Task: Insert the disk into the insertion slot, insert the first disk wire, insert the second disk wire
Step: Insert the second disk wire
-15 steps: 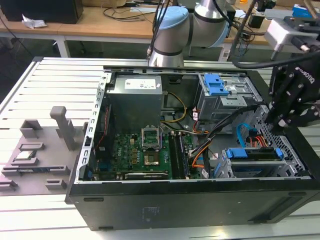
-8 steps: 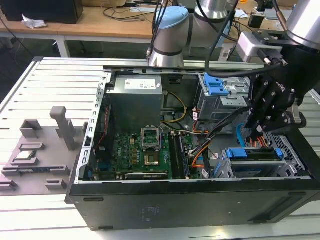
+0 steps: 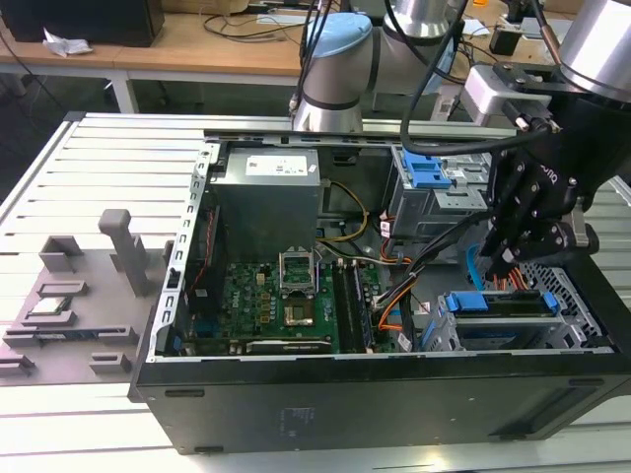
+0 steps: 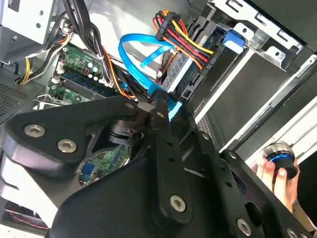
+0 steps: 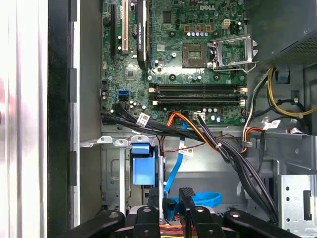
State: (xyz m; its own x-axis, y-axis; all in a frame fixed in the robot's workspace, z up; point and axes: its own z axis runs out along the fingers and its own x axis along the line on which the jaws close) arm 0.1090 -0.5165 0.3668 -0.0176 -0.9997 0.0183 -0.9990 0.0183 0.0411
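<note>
The disk (image 3: 501,304), grey in its blue carrier, lies inside the insertion slot (image 3: 575,296) of perforated metal at the exterior view's right. My black gripper (image 3: 498,258) hangs just above the disk's inner end. In the second wrist view the gripper (image 4: 161,106) is shut on the light-blue connector (image 4: 171,106) of a flat blue wire (image 4: 141,54). A bundle of red, yellow and black wires (image 4: 185,44) ends in a black plug at the disk's edge; whether it is seated I cannot tell. In the first wrist view the gripper (image 5: 169,201) sits beside the blue carrier tab (image 5: 141,164).
The open computer case holds a green motherboard (image 3: 281,296), a power supply (image 3: 266,197) and a taller grey cage with a blue latch (image 3: 429,175). Black cable bundles (image 5: 223,148) cross near the slot. A hand (image 4: 277,173) holds a knob outside the case. Grey fixtures (image 3: 69,286) stand on the table.
</note>
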